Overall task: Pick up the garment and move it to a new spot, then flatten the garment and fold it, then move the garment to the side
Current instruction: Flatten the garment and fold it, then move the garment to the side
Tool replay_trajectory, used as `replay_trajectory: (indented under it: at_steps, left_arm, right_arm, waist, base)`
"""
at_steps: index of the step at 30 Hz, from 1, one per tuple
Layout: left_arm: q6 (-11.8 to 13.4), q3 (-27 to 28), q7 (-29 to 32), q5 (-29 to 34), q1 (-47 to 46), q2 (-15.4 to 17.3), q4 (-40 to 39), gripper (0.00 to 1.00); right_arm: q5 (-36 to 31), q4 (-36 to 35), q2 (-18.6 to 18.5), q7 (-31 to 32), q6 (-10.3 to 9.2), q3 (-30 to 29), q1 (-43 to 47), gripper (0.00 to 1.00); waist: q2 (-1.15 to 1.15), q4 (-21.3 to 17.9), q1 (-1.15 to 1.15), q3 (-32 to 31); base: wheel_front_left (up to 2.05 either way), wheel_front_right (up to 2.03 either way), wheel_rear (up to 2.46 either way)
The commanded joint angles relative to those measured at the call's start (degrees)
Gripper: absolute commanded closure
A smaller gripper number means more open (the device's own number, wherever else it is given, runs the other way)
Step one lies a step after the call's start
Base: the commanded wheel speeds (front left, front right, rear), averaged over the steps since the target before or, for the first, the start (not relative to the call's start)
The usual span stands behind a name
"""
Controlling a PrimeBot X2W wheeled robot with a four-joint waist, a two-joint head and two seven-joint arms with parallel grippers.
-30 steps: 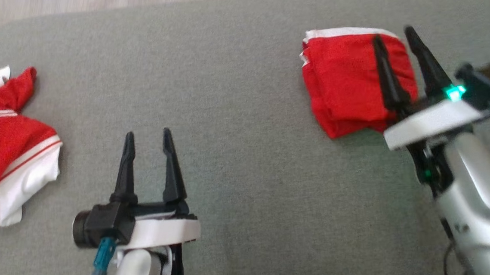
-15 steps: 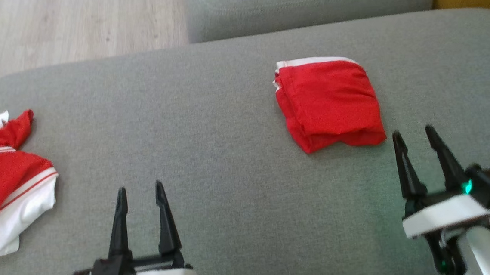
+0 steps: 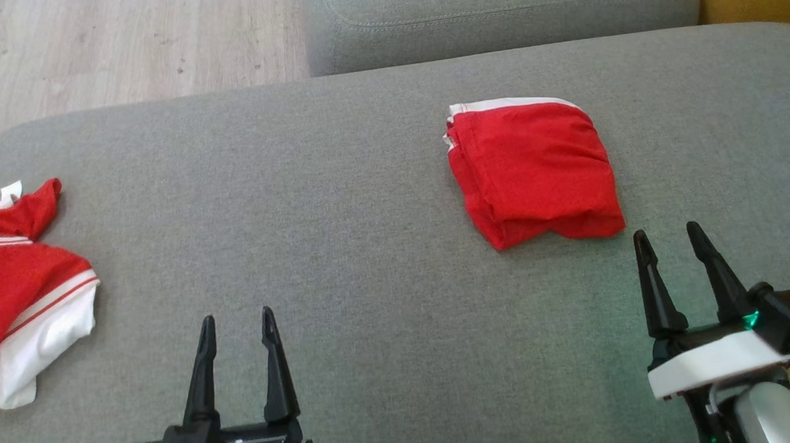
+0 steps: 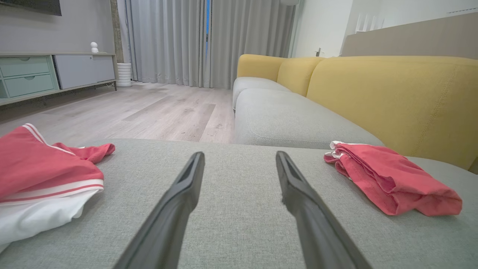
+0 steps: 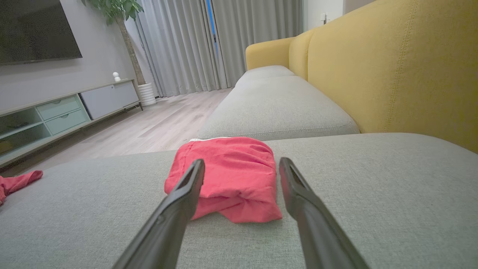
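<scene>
Head view: the jersey (image 3: pixel 3 290) lies crumpled at the left edge of the frame on the grey sofa seat (image 3: pixel 372 285), partly cut off by that edge. It is bright red, with a white panel edged by thin red stripes at its lower right and a red tip with a white tag pointing to the upper right. Its long axis appears to run roughly top to bottom of the frame. The left pincer (image 3: pixel 237 316) sits at the lower middle-left, fingers spread and empty, pointing up the frame. The jersey is to its left and well apart, so I judge the left arm the nearer one for the pick-up. The right pincer (image 3: pixel 667 230) is at the lower right, also spread and empty, just below a folded red piece (image 3: pixel 534 170) with white trim and not touching it. Left wrist view: the left pincer (image 4: pixel 239 154) stands wide apart over bare seat. The jersey (image 4: pixel 44 175) is at the left edge, white panel nearest. The folded red piece (image 4: pixel 388 179) lies at the right. The reach would need a turn toward the frame's left. Right wrist view: the right pincer (image 5: pixel 242 160) is spread, with the folded red piece (image 5: pixel 231 175) straight ahead. A red scrap at the far left edge, likely the jersey (image 5: pixel 18 181), lies well apart.
</scene>
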Motion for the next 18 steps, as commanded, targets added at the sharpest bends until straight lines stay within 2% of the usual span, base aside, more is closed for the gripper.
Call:
replay_trajectory:
  at_steps: [1, 18]
  left_arm:
    - [-0.2, 1.8, -0.3, 0.6, -1.7, 0.0, -1.5, 0.0]
    - [-0.9, 0.4, -0.3, 1.7, -2.7, -0.1, -1.3, 0.0]
  right_arm:
    - [-0.6, -2.2, 0.1, -0.7, -0.04, 0.9, -0.3, 0.0]
    - [-0.5, -2.3, -1.1, -0.7, -0.04, 1.4, 0.2, 0.0]
  waist:
    - [0.0, 0.0, 0.0, 0.2]
    - [0.0, 0.2, 0.0, 2.1]
  base:
    - [0.0, 0.0, 0.0]
    - [0.0, 0.0, 0.0]
